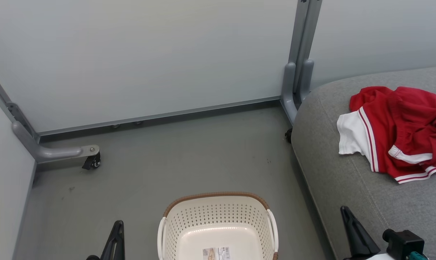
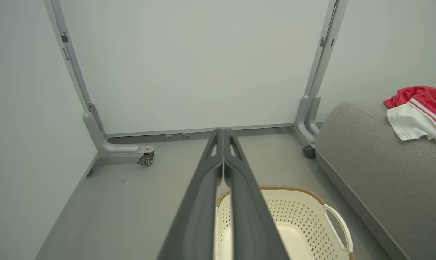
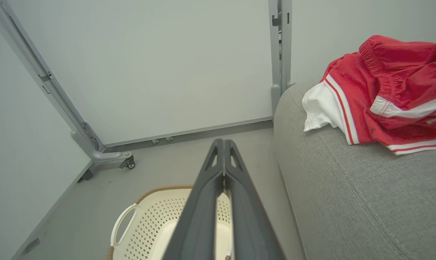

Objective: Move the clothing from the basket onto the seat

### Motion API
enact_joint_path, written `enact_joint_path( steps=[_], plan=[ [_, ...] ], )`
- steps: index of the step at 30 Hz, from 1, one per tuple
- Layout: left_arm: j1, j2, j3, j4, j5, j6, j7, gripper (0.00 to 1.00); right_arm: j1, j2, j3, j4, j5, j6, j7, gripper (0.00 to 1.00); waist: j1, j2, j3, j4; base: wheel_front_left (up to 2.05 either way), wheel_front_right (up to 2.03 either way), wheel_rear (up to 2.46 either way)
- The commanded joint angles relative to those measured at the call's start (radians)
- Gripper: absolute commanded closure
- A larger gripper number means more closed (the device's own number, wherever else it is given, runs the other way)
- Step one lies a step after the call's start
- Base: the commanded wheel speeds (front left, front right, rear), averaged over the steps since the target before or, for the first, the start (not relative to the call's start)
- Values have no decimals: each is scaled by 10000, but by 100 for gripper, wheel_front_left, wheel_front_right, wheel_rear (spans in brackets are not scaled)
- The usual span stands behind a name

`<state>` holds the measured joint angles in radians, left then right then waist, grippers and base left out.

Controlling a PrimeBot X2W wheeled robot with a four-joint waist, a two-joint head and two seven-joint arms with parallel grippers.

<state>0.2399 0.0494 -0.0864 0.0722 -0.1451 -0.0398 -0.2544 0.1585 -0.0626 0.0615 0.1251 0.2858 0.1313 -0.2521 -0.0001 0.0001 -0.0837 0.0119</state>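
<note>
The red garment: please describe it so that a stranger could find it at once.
Start at the big grey seat on the right. On its top lies a crumpled red garment with white panels and stripes; nothing else there is red.

One basket (image 1: 218, 213), one garment (image 1: 402, 126), one seat (image 1: 342, 187)

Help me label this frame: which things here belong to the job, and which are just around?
Job: basket, seat, red-and-white clothing lying on it, left gripper, right gripper (both shut).
Around: partition panels, castor wheel, floor.
</note>
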Motion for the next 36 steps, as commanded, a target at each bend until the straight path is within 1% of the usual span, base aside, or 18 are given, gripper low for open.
enact_joint_path(
  steps=[1, 19, 36],
  plan=[
    [-174, 54, 57, -124, -530, -31, 72, 100, -161, -57, -57, -110, 462, 0, 89, 100, 1, -1, 11, -1, 0, 0, 0],
    [-1014, 235, 278, 376, -4091, -261, 739, 100, -784, -128, -324, 198, 3613, -2, 823, 100, 1, -1, 138, -19, 0, 0, 0],
    [-1619, 320, 505, 677, -6727, -422, 1289, 100, -1248, -148, -567, 420, 5967, -3, 1414, 100, 1, -1, 256, -35, 0, 0, 0]
  ],
)
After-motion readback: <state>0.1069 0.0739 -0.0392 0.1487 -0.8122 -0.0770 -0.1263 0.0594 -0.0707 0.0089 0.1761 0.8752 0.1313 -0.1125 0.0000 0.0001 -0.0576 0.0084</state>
